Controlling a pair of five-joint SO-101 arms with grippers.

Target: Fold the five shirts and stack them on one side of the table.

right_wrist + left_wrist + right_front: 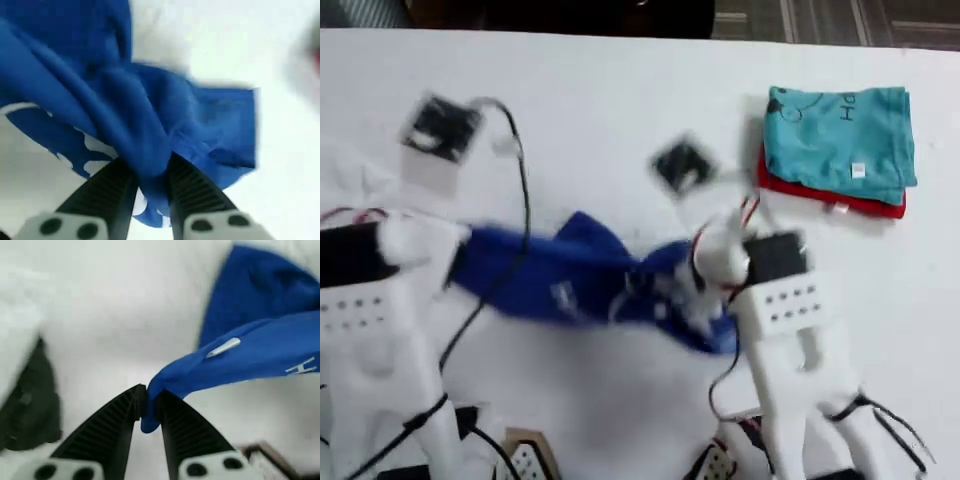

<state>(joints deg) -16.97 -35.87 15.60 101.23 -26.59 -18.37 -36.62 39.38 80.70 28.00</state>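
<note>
Between the two arms, mid-worktop [620,120]: blue shirt [580,275], bunched and creased, white print showing, strung sideways. Left pincer [148,407] pinches one thin edge; right pincer [150,185] is clamped on a thick gathered fold. Step, by my reading: spreading the third shirt for folding. Next calls for lowering both ends evenly, laid flat. Teal shirt [840,135] sits folded on red shirt [835,207], far right.

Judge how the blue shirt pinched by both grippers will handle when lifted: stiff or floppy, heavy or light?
Probably floppy: the blue shirt drapes and bunches between the left gripper and right gripper. Likely light, since small pinches hold it.
</note>
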